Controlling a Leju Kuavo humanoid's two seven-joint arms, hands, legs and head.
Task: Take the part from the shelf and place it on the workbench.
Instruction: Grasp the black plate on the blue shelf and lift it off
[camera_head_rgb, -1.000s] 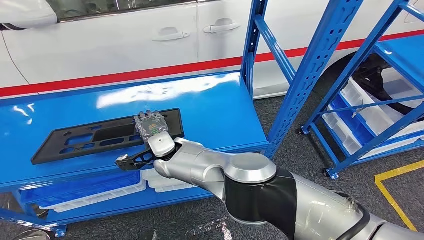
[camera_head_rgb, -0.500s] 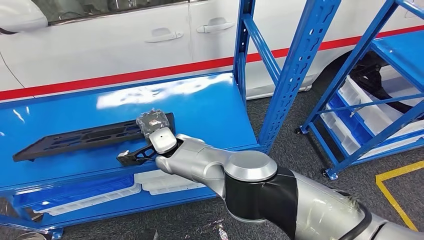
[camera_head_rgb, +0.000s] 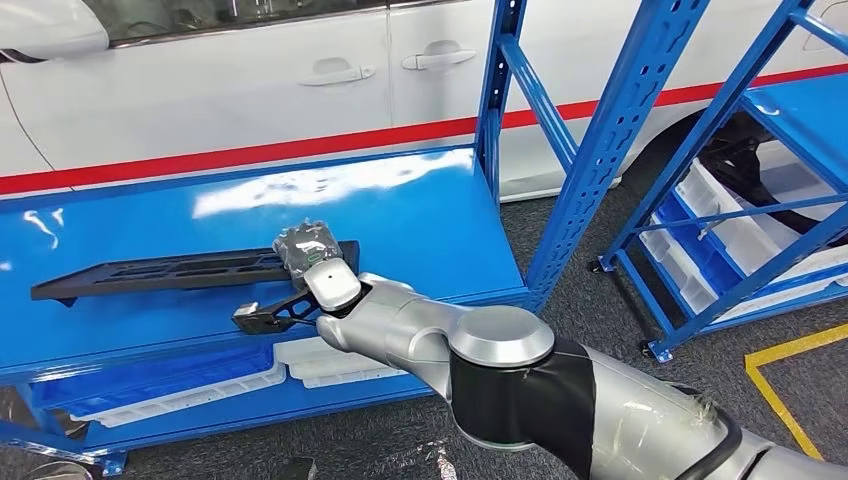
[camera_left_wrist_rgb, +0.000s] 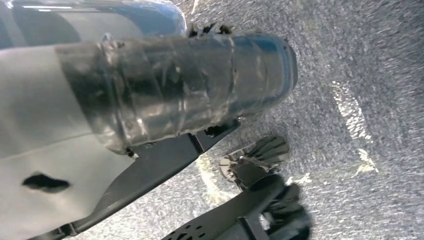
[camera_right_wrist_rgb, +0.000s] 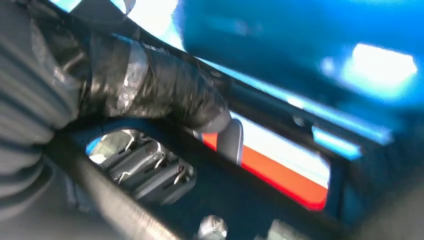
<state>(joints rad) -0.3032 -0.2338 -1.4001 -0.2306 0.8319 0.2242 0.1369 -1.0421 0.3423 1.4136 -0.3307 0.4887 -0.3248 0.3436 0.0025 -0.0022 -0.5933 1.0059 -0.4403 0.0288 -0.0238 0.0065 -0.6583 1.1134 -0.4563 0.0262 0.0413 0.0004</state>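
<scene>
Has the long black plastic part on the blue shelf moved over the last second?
Yes. The long black plastic part, held by the right hand, has tipped up off the blue shelf surface, now seen nearly edge-on.

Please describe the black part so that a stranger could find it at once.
Look at the glossy blue shelf in front of the white car. The long flat black part with cut-out openings lies there, its right end gripped by the right hand.

right hand (camera_head_rgb: 312, 252) hiding the part's (camera_head_rgb: 160, 271) near end, right wrist view blurred
</scene>
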